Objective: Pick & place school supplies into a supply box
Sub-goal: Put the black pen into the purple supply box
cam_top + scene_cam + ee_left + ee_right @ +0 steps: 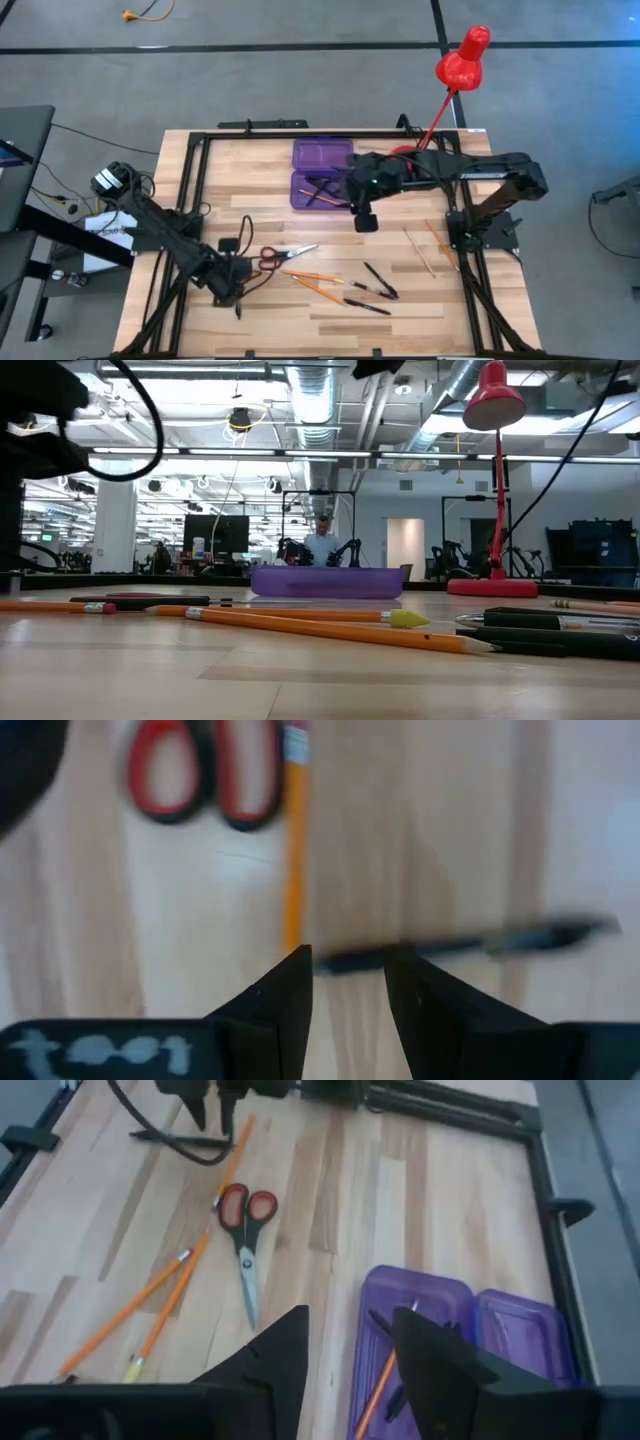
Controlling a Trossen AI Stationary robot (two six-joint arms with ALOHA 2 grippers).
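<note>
The purple supply box [320,175] lies open near the table's far edge, with a pencil and a dark pen inside it [385,1380]. Red-handled scissors [277,256], orange pencils [312,281] and black pens [380,287] lie on the near half of the table. Two more pencils [425,247] lie to the right. I see no triangular ruler. My left gripper [237,292] is open, low near the scissors. A black pen [470,942] lies crosswise just beyond its fingertips. My right gripper [350,1342] is open and hovers by the box's right side.
A red desk lamp [462,62] stands at the far right corner, its base beside the box. A black frame [190,190] borders the table, and cables trail by the left arm [245,235]. Bare wood [300,220] shows between the box and the scattered supplies.
</note>
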